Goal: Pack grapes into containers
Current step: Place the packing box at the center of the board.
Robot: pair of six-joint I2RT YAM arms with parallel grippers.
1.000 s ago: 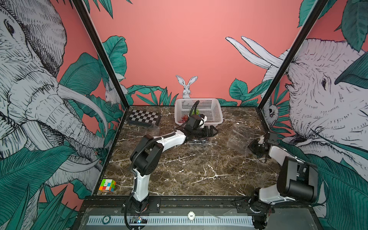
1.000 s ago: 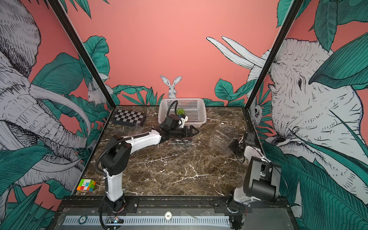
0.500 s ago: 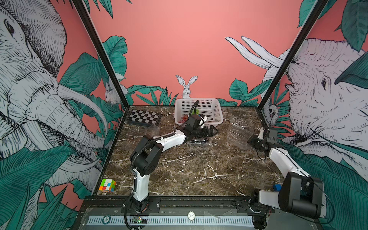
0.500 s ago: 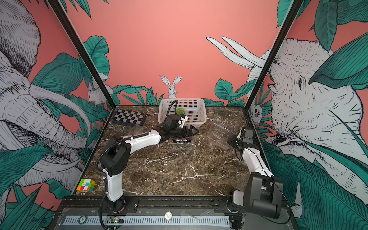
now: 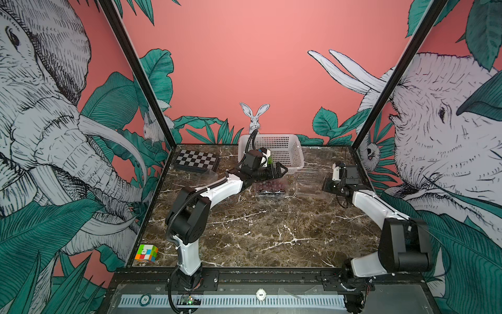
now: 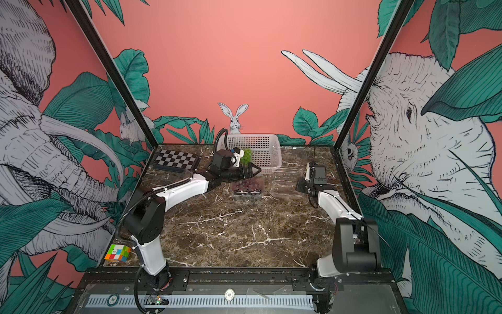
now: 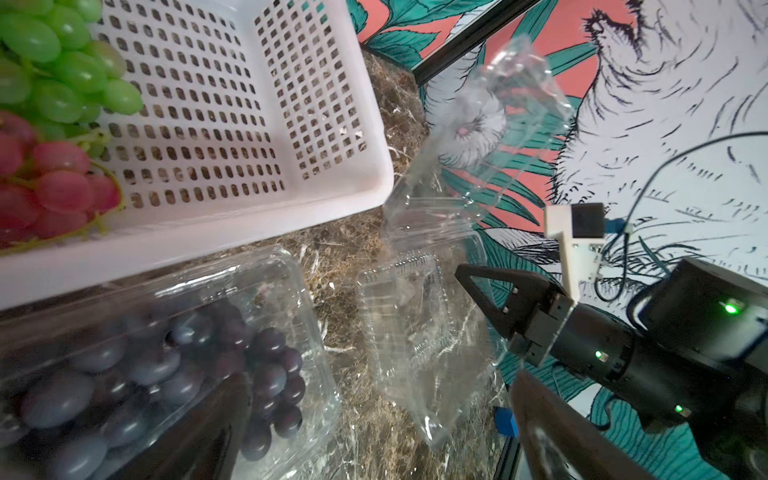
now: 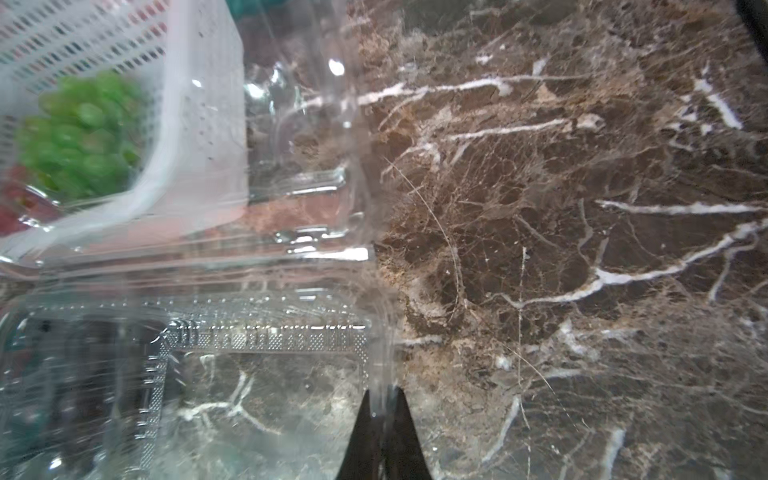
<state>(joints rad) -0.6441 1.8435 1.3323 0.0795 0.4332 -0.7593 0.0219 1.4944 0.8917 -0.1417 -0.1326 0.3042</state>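
Note:
A clear container (image 5: 270,187) (image 7: 299,286) of dark purple grapes (image 7: 166,365) sits in front of the white basket (image 5: 288,149). My left gripper (image 5: 279,172) (image 7: 380,380) hovers open just above it with nothing between its fingers. Green grapes (image 6: 246,155) (image 7: 58,70) and red grapes (image 7: 50,191) lie in the basket's left end. To the right an empty clear container (image 5: 309,182) (image 8: 249,374) is held up off the table with its lid (image 7: 498,104) raised. My right gripper (image 5: 326,187) (image 8: 380,399) is shut on that container's right rim.
A checkerboard (image 5: 197,160) lies at the back left and a colour cube (image 5: 146,252) at the front left corner. Black frame posts and printed walls close the sides. The marble table (image 5: 271,231) is bare in front of the containers.
My right arm has stretched out and its gripper has moved left with the empty container's rim, shifting that container toward the grape-filled one. The left arm has moved a little.

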